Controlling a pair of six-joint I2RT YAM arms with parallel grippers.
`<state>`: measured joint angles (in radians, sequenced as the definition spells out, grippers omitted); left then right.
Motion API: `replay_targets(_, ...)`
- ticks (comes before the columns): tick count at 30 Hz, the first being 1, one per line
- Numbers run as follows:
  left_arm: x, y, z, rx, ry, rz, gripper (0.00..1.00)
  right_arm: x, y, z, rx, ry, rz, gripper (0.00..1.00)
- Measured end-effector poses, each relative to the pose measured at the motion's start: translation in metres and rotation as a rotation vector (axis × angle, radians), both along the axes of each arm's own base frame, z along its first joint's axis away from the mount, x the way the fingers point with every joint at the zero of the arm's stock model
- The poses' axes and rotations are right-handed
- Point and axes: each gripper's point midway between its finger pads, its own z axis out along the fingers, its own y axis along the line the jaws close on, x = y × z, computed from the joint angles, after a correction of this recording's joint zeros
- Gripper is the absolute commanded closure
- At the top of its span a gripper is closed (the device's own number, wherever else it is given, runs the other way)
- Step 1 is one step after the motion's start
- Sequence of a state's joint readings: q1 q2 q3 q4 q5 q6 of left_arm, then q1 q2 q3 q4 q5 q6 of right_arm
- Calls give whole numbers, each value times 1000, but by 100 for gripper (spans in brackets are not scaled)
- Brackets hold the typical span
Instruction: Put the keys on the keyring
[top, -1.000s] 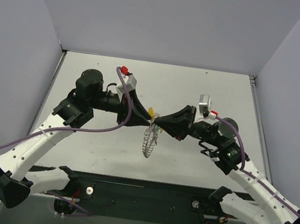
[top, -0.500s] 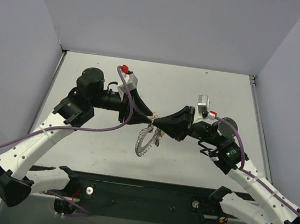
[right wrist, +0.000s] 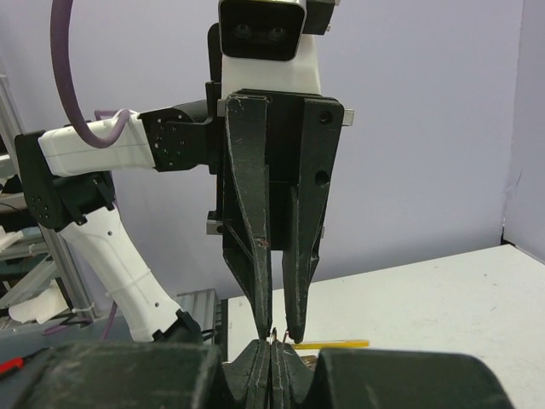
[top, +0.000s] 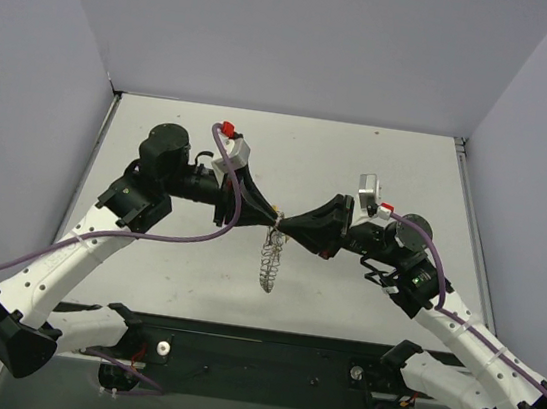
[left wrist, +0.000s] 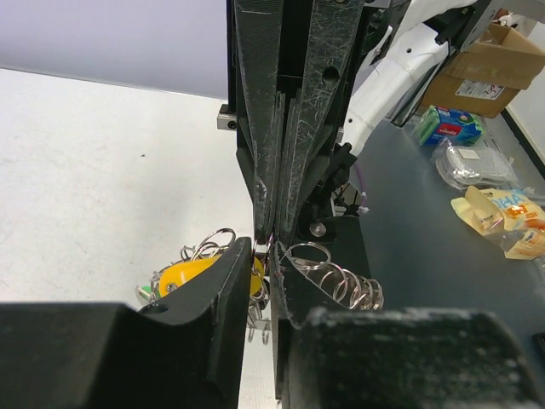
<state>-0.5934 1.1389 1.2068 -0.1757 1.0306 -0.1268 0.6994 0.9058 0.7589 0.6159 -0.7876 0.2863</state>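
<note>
Silvery keyring (top: pixel 268 259), hung in mid-air with a yellow-headed key (left wrist: pixel 192 274) by its top, is clamped by the right gripper (top: pixel 284 228), what the left gripper (top: pixel 271 218) nips between narrowly parted jaws cannot be told, and threading is judged underway, fine tip alignment being called for next.
</note>
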Motion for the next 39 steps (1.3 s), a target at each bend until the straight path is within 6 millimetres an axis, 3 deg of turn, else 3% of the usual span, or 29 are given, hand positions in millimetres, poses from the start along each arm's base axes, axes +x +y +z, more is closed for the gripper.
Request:
replay_targets(6,-2,-1,-1,6,-9,-11,84,-1,0,-1,-3,2,5,100)
replay_targets(12,-2,-3,-4,33,-15,-16,85,-1,0,-3,-11,10,6,100)
replay_targets(13,-2,-3,-4,38,-16,-14,80,-1,0,-4,-12,11,7,100)
replay_targets(24,-5,-5,-11,67,-44,-16,73,-2,1,-8,-26,22,16,100)
replay_targets(26,-4,-5,-11,70,-43,-13,77,-3,1,-8,-28,23,17,100)
replay_targets(27,-4,-5,-12,71,-43,-12,87,-3,1,-9,-28,24,17,100)
replay_targets(30,-5,-5,-12,73,-43,-13,100,-2,0,-9,-29,23,12,100)
replay_targets(39,-1,-7,-15,89,-48,17,100,4,-1,-12,-39,27,-14,97)
